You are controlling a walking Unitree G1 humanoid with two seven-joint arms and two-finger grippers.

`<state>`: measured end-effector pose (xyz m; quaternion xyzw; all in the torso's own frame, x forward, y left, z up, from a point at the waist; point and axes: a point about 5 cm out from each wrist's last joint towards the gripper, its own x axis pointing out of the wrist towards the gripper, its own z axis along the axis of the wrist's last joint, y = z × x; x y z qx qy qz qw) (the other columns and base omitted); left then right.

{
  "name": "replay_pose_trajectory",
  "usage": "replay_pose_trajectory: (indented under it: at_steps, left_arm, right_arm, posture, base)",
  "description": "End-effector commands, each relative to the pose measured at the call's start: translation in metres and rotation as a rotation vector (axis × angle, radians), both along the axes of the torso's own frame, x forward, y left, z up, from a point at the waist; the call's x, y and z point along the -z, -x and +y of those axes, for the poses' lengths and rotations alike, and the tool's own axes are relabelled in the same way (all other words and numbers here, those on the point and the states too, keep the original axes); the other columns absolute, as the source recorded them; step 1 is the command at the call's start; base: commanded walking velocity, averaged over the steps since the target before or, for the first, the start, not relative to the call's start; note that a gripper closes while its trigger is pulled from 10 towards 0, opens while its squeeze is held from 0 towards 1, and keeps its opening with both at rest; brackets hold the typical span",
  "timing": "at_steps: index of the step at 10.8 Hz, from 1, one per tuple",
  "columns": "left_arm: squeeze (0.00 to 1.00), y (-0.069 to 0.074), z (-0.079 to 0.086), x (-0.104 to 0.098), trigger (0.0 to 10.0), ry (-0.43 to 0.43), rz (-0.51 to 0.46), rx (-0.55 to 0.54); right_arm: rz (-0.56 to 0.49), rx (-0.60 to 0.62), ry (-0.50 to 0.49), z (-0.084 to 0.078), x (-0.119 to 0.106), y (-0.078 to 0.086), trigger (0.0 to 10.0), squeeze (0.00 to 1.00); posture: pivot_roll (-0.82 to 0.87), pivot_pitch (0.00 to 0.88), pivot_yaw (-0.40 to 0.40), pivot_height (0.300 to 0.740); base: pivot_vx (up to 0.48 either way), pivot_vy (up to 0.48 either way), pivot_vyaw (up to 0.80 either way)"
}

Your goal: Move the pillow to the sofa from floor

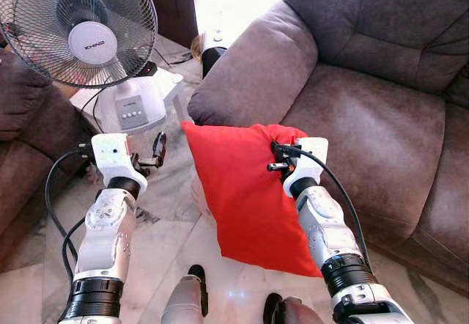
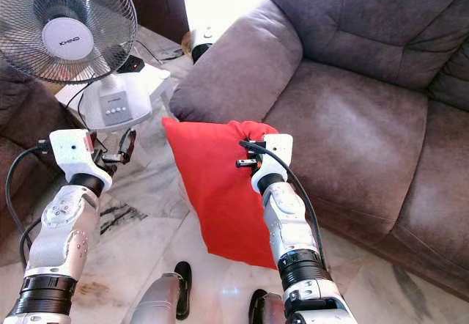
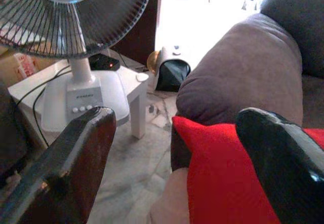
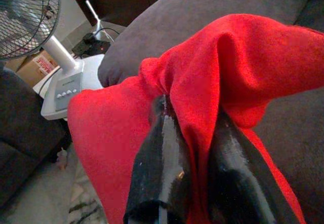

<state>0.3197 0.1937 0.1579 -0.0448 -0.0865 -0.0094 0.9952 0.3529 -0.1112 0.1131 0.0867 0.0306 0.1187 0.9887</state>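
I have the right tool (image 4: 190,183) pinched shut on a bunched fold at the top edge of the square red fabric pillow (image 1: 245,199), which hangs off the floor just in front of the grey-brown upholstered sofa (image 1: 366,126). It looks light and soft, sagging limp below the pinch, so I judge a thick gather of cloth holds better than a flat corner. My left tool (image 1: 155,154) waits open beside it, near the white electric fan (image 1: 80,27).
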Motion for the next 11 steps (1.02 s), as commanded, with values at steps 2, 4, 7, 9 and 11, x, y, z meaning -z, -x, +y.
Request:
replay_pose_trajectory:
  at_steps: [2,4,7,9,11]
  left_arm:
    - [0.00,0.001,0.004,0.005,10.0,0.022,0.022,-0.010]
    - [0.00,0.001,0.002,0.005,10.0,0.024,0.023,-0.003]
    - [0.00,0.000,0.002,0.007,10.0,0.043,0.027,-0.009]
    - [0.00,-0.005,0.005,0.019,10.0,0.248,0.087,-0.024]
    - [0.00,-0.010,0.004,0.021,10.0,0.379,0.125,0.010]
  right_arm:
    - [-0.171,0.002,-0.028,0.001,-0.037,-0.006,10.0,0.00]
    - [-0.164,0.005,-0.023,0.001,-0.036,-0.007,10.0,0.00]
    - [-0.157,0.000,-0.032,0.002,-0.035,-0.007,10.0,0.00]
    - [-0.158,-0.046,-0.064,0.007,-0.041,-0.008,10.0,0.00]
    - [-0.174,-0.203,-0.113,0.011,-0.053,-0.005,10.0,0.00]
  posture:
    - [0.21,0.190,0.006,0.740]
    - [0.21,0.181,0.006,0.740]
    - [0.21,0.172,0.007,0.740]
    - [0.20,0.165,0.009,0.740]
    - [0.20,0.168,0.013,0.740]
  base:
    - [0.000,0.000,0.00]
    - [0.000,0.000,0.00]
    - [0.000,0.000,0.00]
    - [0.000,0.000,0.00]
    - [0.000,0.000,0.00]
